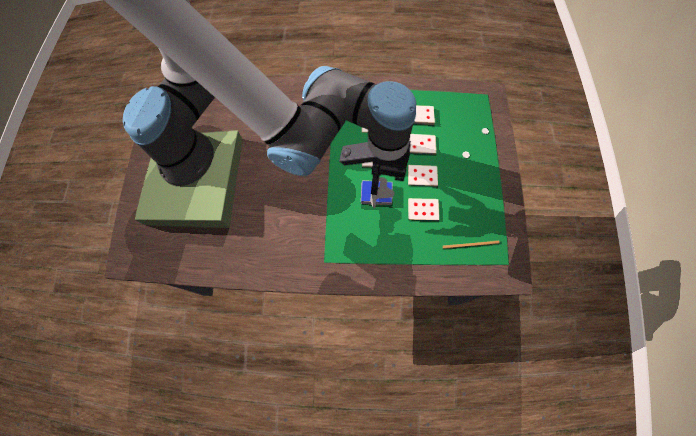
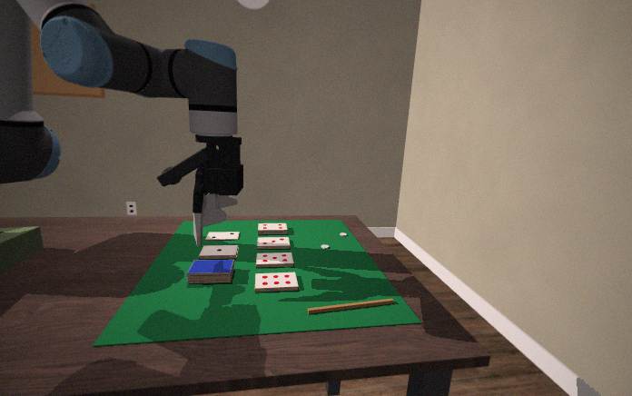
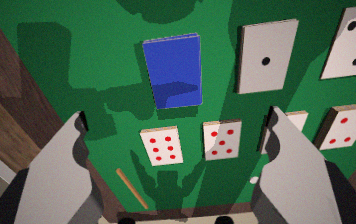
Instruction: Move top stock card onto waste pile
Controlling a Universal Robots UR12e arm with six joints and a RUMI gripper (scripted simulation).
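Note:
The face-down stock point(image 1: 365, 192) point(image 2: 211, 266) point(image 3: 172, 70) is a blue-backed stack on the green mat point(image 1: 462, 231) point(image 2: 162, 321). In the exterior view it sits in the front row. A face-up card with six red pips point(image 1: 423, 209) point(image 2: 276, 281) point(image 3: 161, 145) lies beside it in that row. A card with one black pip point(image 2: 218, 252) point(image 3: 265, 62) lies just behind the stock. My gripper point(image 1: 381, 192) point(image 2: 208, 228) point(image 3: 176, 109) is open and empty. It hangs some way above the mat, over the stock's edge, touching nothing.
More red-pip cards point(image 1: 422, 175) point(image 2: 274, 259) and a second black-pip card point(image 2: 222, 235) lie further back. A wooden stick point(image 1: 471, 244) point(image 2: 350, 305) point(image 3: 131, 187) lies near the mat's front right. Two white discs point(image 1: 465, 154) point(image 2: 325, 246) sit at the right.

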